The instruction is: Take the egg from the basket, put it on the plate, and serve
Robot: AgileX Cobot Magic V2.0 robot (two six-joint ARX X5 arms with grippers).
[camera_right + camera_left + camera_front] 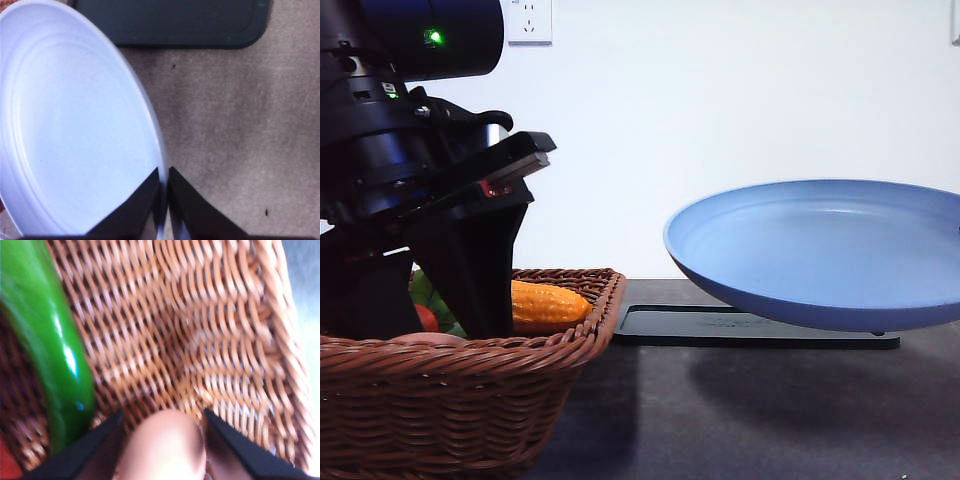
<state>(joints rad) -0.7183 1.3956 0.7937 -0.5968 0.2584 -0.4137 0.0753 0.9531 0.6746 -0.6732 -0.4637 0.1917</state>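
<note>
Left pincer (pixel 162 440) down in basket (pixel 470 385), fingers straddling egg (pixel 162 445), grip unconfirmed; right pincer (pixel 164 200) clamped on rim of plate (pixel 820 250), held above surface: close gently, lift straight, clear the pepper (pixel 40 340), keep plate level.

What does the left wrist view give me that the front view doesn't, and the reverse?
Left wrist view alone: the egg sitting between the left gripper fingers, with a glossy green vegetable lying beside it on the weave. Front view alone: the blue plate held up off the table, tilted, above the black tray; the corn cob; and the left arm's body reaching down into the basket. Shared: the wicker basket, seen from outside in front and from inside at the wrist.
</note>
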